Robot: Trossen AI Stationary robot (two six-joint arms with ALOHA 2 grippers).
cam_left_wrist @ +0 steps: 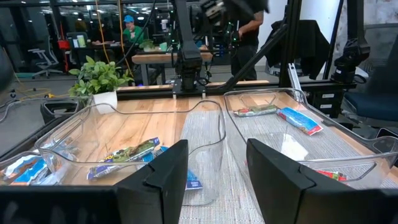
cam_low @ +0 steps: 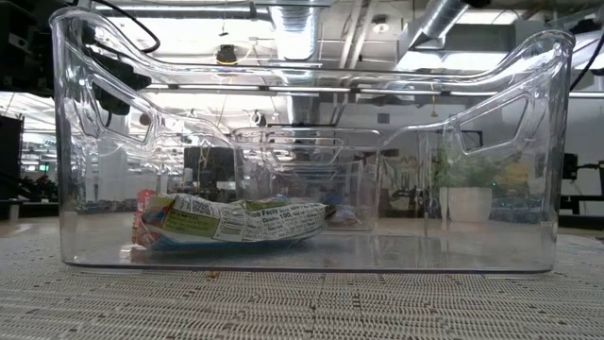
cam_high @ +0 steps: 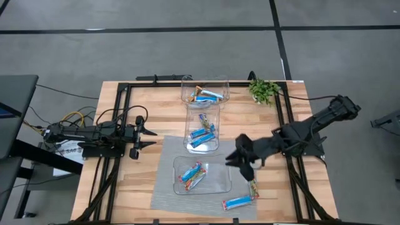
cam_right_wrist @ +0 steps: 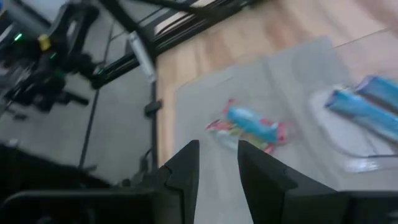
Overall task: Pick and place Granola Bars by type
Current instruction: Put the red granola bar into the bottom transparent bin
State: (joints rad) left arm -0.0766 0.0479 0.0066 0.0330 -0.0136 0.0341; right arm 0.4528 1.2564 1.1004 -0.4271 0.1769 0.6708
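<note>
**Bars in bins, two left on the mat**

The Granola Bars (cam_high: 191,175) are small, flat, blue or many-colored. Some lie in three clear bins (cam_high: 201,177). Two lie on the grey mat (cam_high: 164,187) at 5 o'clock. The right gripper (cam_high: 245,164) hangs above them, fingers slightly apart, holding nothing. The left gripper (cam_high: 149,137) waits at 9 o'clock, partly open.

open-plan lab: exposed ducts (cam_low: 444,19), workbenches (cam_left_wrist: 155,59)
</note>
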